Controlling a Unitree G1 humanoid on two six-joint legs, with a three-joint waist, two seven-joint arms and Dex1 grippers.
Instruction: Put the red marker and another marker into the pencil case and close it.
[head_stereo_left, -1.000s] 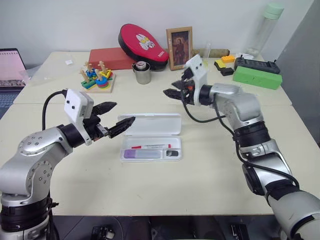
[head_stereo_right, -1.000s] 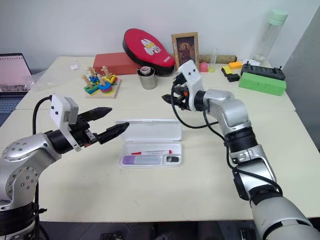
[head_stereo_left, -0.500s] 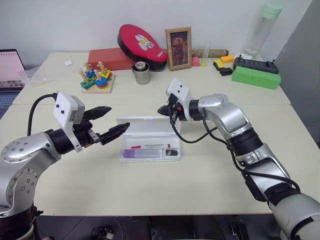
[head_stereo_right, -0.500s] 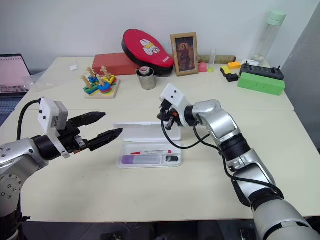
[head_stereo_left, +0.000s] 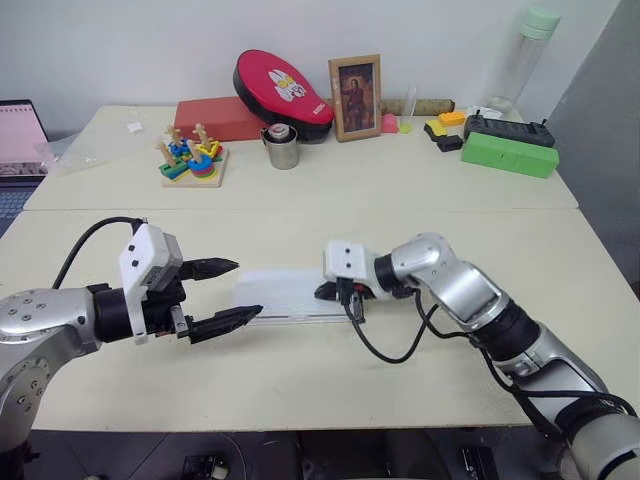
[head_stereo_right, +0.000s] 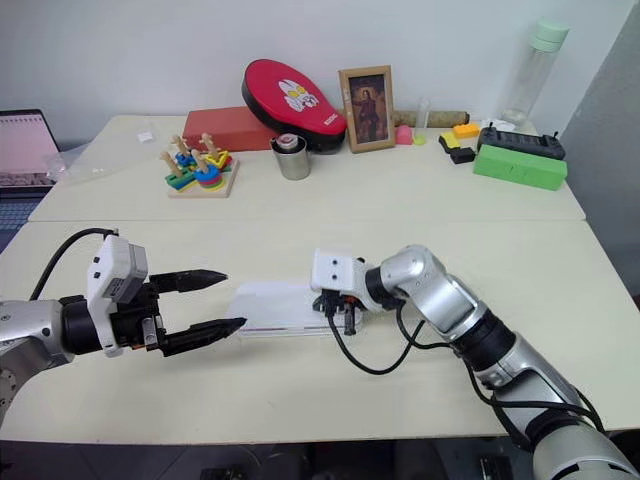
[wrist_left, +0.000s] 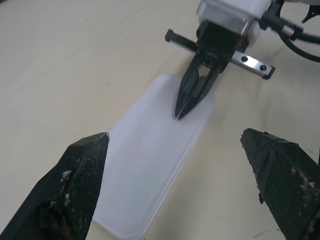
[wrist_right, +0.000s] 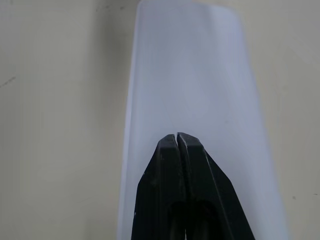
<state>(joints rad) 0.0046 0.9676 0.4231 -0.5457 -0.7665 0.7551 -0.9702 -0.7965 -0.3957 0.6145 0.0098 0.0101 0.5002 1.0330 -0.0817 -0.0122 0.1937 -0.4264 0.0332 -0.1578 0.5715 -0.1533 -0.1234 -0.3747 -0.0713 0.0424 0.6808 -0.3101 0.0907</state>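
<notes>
step: closing lid | my right gripper (head_stereo_right: 328, 300) pinched shut, empty, tips on the pencil case (head_stereo_right: 275, 303) lid | my left gripper (head_stereo_right: 215, 300) wide open, empty, case just beyond | next: press down firmly

I log the pencil case (head_stereo_left: 285, 295) as plain white, lid down, unpatterned, on a cream table (head_stereo_left: 400, 200). Left gripper (head_stereo_left: 222, 295) and right gripper (wrist_left: 189, 102) both have black fingers on white housings. Behind the case: a stacking toy (head_stereo_left: 190, 160) in red, blue, yellow and green; a steel-grey cup (head_stereo_left: 283, 148); a red pouch (head_stereo_left: 275, 85) with a white cartoon print; a wood-brown picture frame (head_stereo_left: 356, 83). Far right of the frame, a bright green box (head_stereo_left: 508, 154).
</notes>
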